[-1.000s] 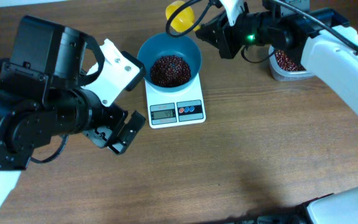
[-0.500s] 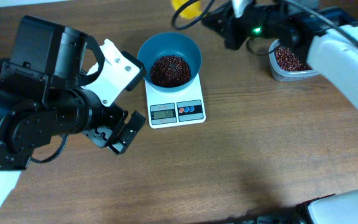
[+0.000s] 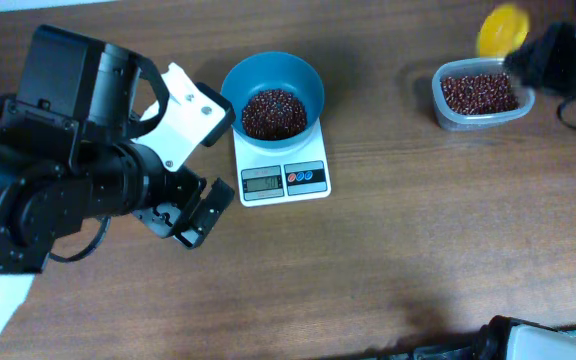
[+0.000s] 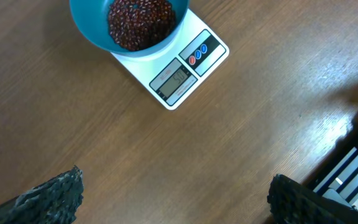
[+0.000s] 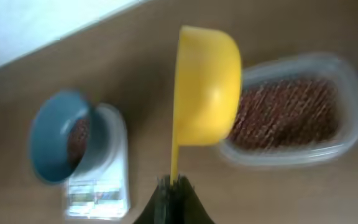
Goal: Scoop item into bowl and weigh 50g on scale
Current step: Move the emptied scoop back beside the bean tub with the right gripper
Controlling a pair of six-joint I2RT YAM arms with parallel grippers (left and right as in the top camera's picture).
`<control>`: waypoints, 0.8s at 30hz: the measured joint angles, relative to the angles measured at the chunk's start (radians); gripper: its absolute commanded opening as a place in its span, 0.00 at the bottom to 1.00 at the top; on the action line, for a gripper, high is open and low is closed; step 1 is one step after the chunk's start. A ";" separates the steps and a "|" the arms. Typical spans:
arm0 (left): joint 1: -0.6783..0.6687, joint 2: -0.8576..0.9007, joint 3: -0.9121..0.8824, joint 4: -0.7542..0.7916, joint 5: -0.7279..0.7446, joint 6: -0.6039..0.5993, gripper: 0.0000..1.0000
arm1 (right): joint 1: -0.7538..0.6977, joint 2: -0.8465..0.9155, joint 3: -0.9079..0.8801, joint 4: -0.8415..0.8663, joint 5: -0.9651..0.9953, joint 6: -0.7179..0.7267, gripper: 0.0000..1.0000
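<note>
Though blur smears it, right tool (image 5: 171, 185) clamps the scoop (image 5: 207, 84)

the teal bowl (image 3: 273, 70) stands on the white scale (image 3: 286, 163) and holds a heap of dark red-brown beans (image 3: 273, 112). the scale's grey display and its 3 round buttons, red and blue, lie on its near side. the left gripper (image 3: 190, 218) hovers just left of the scale, jaws apart and empty. at far right, the right gripper (image 3: 524, 58) holds a yellow scoop (image 3: 502, 30) just beside a clear tub (image 3: 468, 122) of beans.
</note>
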 measured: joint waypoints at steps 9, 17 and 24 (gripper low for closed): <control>-0.001 0.002 0.000 0.000 0.000 0.000 0.99 | 0.000 -0.001 -0.028 -0.336 -0.101 0.050 0.04; -0.001 0.002 0.000 0.000 0.000 0.000 0.99 | 0.000 0.069 -0.225 -0.042 0.016 0.269 0.04; -0.001 0.002 0.000 0.000 0.000 0.000 0.99 | 0.000 0.071 -0.330 0.060 0.036 0.301 0.10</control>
